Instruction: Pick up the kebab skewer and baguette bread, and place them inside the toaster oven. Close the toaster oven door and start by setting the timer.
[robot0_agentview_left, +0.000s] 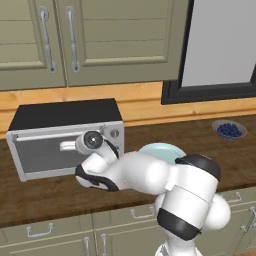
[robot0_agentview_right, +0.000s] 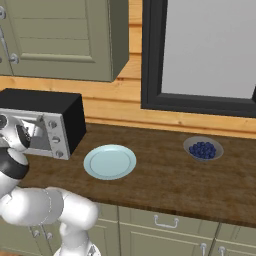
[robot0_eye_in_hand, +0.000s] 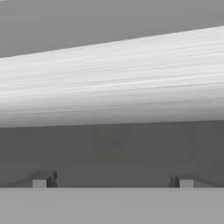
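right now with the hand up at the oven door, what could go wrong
1. The toaster oven door is shut, and the open hand sits very close to its silver bar handle. Pressing forward instead of closing around the bar could shove the toaster oven back on the counter.
2. The arm folds low in front of the plate; a wide pull to swing the door open might sweep it.

Toaster oven (robot0_agentview_left: 65, 137) on counter (robot0_agentview_right: 165, 180), plate (robot0_agentview_right: 110, 162) beside it, bowl (robot0_agentview_right: 203, 148) farther right
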